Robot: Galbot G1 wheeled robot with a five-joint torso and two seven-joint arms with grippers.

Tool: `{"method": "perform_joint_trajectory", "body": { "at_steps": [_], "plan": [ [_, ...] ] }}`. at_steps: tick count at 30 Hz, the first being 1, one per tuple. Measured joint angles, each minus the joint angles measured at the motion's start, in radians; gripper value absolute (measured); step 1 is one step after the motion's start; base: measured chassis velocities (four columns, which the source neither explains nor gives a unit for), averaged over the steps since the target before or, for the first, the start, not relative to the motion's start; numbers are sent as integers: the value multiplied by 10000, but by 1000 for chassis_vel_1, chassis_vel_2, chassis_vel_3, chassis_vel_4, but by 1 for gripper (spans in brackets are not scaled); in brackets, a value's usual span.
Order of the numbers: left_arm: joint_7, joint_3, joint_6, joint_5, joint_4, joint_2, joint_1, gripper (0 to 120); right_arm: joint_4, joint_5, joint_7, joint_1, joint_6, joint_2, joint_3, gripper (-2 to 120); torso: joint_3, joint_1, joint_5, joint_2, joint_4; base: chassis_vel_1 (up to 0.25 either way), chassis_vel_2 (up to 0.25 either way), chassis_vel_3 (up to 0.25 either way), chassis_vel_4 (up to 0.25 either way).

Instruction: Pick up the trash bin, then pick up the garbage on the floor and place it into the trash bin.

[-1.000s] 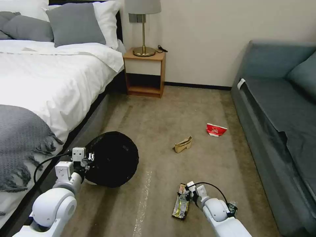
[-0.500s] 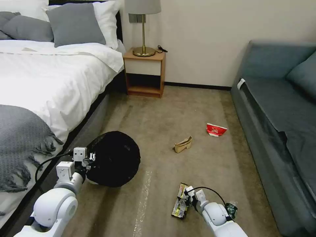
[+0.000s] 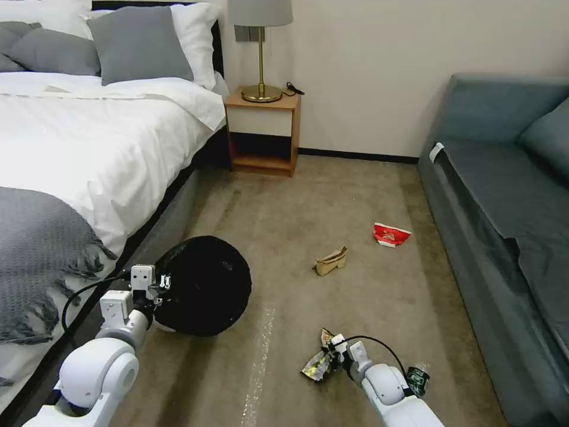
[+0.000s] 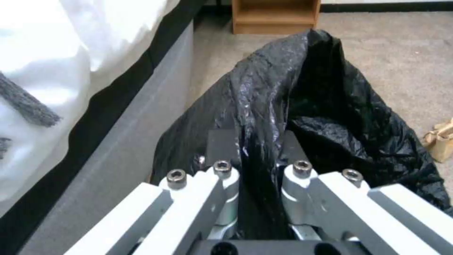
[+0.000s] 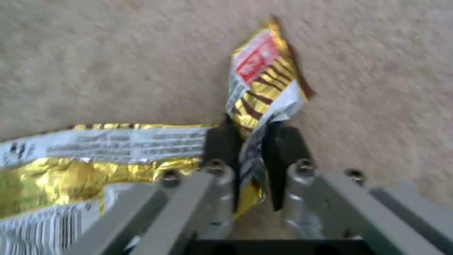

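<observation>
The trash bin, lined with a crinkled black bag, sits tilted beside the bed with its mouth facing me. My left gripper is shut on its rim, and the bag is pinched between the fingers of the left gripper. My right gripper is low over the floor, shut on the gold-yellow foil wrapper. The wrapper folds upward at the closed right gripper. A tan carton, a red-and-white packet and a green-labelled bottle lie on the carpet.
A bed with a grey throw borders the left side. A wooden nightstand with a lamp stands at the far wall. A grey-blue sofa runs along the right. Open carpet lies between them.
My right gripper has moved down and closed on the wrapper, which went from lying flat and long to bunched and partly raised. The left arm and bin stay put.
</observation>
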Motion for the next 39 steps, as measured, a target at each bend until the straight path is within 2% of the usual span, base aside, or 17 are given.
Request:
{"method": "perform_joint_trajectory", "body": {
  "at_steps": [2, 3, 18, 30, 33, 39],
  "plan": [
    [0, 1, -1, -2, 0, -1, 1, 7, 17, -3, -2, -4, 0, -19, 16, 7, 1, 0, -6, -1, -5, 0, 0, 0, 0],
    [2, 0, -9, -1, 0, -4, 0, 7, 29, -16, 4, -7, -4, -23, 31, 1, 1, 0, 7, -1, -7, 0, 0, 0, 0],
    [76, 29, -186, 56, -88, -12, 72, 7, 829, -60, 58, -262, -31, -90, 415, 0, 2, 1, 3, -2, -7, 0, 0, 0, 0],
    [287, 181, -421, 225, -343, -54, 147, 7, 2826, 514, 130, -574, 132, -126, 1183, 0, 2, 1, 3, -2, -7, 0, 0, 0, 0],
    [370, 263, -489, 383, -616, -119, 293, 7, 3949, 754, 134, -857, 447, -19, 1510, 0, 1, 0, 2, -2, -6, 0, 0, 0, 0],
    [578, 278, -722, 573, -761, -152, 442, 7, 5019, 1311, 218, -1051, 962, 95, 1528, 0, 1, 0, 2, -2, -7, 0, 0, 0, 0]
  ]
}}
